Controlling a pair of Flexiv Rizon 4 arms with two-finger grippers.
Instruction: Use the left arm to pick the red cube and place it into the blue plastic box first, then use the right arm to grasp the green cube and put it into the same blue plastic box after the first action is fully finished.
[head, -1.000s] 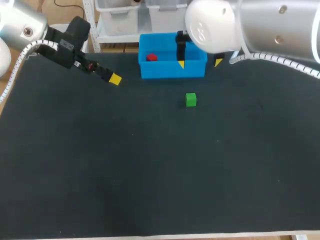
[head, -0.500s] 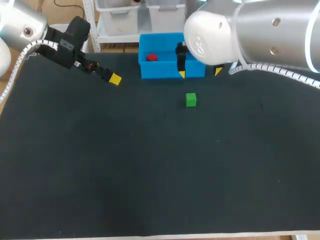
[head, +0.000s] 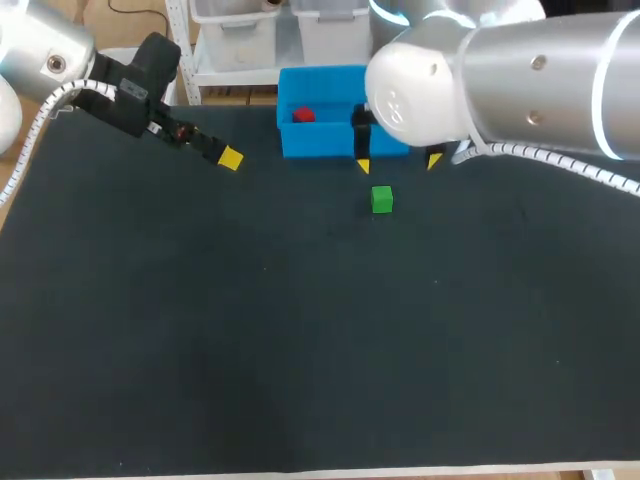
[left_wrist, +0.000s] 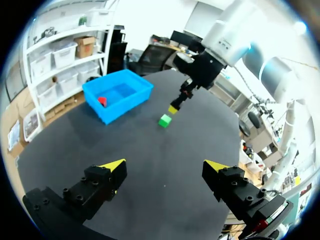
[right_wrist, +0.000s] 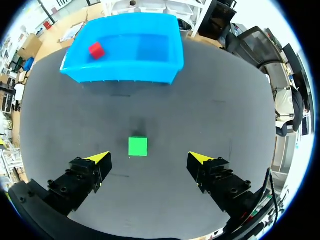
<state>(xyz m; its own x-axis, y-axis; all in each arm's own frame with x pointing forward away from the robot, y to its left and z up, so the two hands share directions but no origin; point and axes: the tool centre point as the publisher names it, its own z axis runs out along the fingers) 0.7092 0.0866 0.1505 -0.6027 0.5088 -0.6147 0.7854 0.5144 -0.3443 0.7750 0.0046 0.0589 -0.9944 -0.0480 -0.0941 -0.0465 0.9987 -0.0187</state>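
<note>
**Head view.** The box (head: 320, 146) stands at the far edge of the worktop (head: 300, 330), its long axis running side to side. The red cube (head: 303, 115) lies inside it, at its left end. The green cube (head: 381, 199) sits flat on the worktop, just in front of the box and apart from it. The right claw (head: 398, 163) hangs between box and green cube, its fingers apart. The left claw (head: 224, 156) is off to the left of the box, above the worktop; only one yellow tip shows here.

**Left wrist view.** The left claw (left_wrist: 165, 165) has its fingers wide apart with nothing between them. Well ahead stand the box (left_wrist: 112, 107), with the red cube (left_wrist: 102, 100) in it, and the green cube (left_wrist: 164, 120). The right claw (left_wrist: 174, 107) is just above the green cube.

**Right wrist view.** The right claw (right_wrist: 149, 158) is spread. The green cube (right_wrist: 138, 146) lies under it, between the two tips and touching neither, its sides square to the fingers. Ahead, the box (right_wrist: 125, 75) lies crosswise, with the red cube (right_wrist: 95, 49) in one end.
</note>
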